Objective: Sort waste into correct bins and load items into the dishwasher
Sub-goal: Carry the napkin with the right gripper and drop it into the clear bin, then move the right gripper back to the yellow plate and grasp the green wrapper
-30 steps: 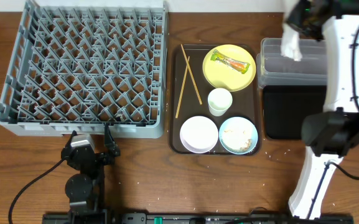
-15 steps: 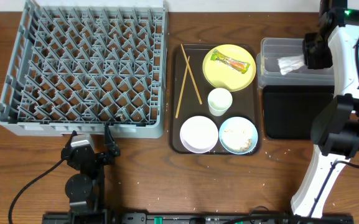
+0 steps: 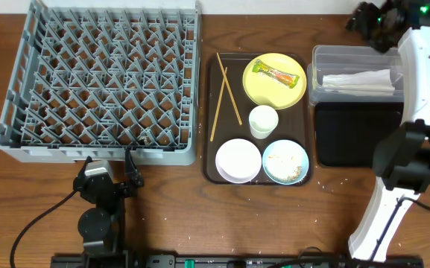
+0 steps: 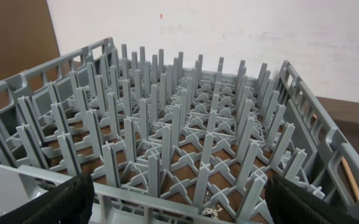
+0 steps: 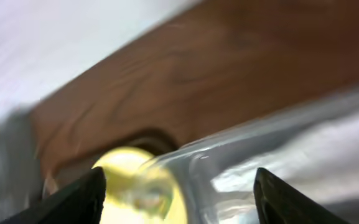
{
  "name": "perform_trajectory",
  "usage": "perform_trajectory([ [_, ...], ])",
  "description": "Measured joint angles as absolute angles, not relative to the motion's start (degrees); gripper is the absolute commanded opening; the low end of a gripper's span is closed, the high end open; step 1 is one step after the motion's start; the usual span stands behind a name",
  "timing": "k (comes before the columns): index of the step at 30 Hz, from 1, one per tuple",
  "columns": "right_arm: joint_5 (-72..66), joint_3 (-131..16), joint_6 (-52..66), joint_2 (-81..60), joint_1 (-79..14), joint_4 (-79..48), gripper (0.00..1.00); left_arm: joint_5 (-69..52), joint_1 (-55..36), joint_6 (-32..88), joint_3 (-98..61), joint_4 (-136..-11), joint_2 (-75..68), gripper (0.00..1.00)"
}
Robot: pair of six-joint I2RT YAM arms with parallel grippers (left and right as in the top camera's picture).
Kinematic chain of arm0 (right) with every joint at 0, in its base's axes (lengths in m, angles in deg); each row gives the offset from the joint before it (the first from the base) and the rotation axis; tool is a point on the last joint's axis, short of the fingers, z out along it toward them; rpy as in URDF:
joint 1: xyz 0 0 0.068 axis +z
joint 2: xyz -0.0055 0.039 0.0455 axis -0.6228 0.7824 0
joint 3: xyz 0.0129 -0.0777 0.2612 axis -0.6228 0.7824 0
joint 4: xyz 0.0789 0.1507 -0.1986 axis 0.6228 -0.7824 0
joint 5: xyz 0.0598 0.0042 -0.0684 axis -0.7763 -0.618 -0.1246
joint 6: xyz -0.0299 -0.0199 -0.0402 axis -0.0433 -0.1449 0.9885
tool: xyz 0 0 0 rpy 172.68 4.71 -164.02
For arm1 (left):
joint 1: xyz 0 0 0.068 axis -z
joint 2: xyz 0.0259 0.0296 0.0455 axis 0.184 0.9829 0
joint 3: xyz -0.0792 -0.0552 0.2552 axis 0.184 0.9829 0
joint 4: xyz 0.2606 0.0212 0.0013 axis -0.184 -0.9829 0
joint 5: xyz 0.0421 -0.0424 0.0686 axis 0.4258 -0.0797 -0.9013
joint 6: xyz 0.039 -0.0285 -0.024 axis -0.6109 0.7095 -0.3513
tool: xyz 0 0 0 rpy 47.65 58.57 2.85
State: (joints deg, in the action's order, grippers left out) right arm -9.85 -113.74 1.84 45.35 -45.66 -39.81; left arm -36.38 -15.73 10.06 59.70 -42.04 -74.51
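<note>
The crumpled white napkin (image 3: 360, 80) lies inside the clear tub (image 3: 320, 63), apart from any gripper. My right gripper (image 3: 367, 18) hovers past the tub's far edge, open and empty; its blurred wrist view shows the tub's rim (image 5: 260, 137) and the yellow plate (image 5: 114, 171) between the fingers. The plate (image 3: 270, 93) carries the green-and-orange wrapper (image 3: 275, 74). Two chopsticks (image 3: 226, 97), a white cup (image 3: 263, 121), a white bowl (image 3: 238, 160) and a blue-sided bowl (image 3: 285, 162) with rice share the brown tray. My left gripper (image 3: 109, 162) rests open in front of the grey dish rack (image 3: 103, 82).
The black tray (image 3: 352, 134) sits just in front of the clear tub. The brown serving tray (image 3: 210, 126) lies between rack and bins. A few rice scraps (image 4: 211, 211) lie under the rack's near pegs. The right arm's white links rise along the table's right side.
The right gripper let go of the napkin, which now lies in the clear tub, and the gripper opened and pulled back past the tub. The left arm stayed still.
</note>
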Motion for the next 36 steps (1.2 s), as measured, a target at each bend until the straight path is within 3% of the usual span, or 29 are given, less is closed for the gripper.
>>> perform_trajectory([
  [7,-6.7,-118.1,19.5,40.7,-34.2,-40.4,0.92,-36.4,-15.7,10.1,59.7,-42.0,-74.5,0.89],
  [11,-2.6,-118.2,27.6,41.0,-25.2,-40.8,0.93,-36.4,-15.7,10.1,59.7,-42.0,-74.5,0.89],
  [15,-1.2,-118.2,32.9,41.8,-22.1,-42.0,0.93,-36.4,-15.7,10.1,59.7,-42.0,-74.5,0.89],
  [22,0.7,-118.2,38.8,46.6,-23.3,-43.4,0.82,-36.4,-15.7,10.1,59.7,-42.0,-74.5,0.89],
  [33,1.1,-118.2,42.9,60.3,-23.2,-44.8,0.75,-36.4,-15.7,10.1,59.7,-42.0,-74.5,0.89],
  [36,1.1,-118.2,43.1,62.3,-23.2,-45.0,0.68,-36.4,-15.7,10.1,59.7,-42.0,-74.5,0.89],
])
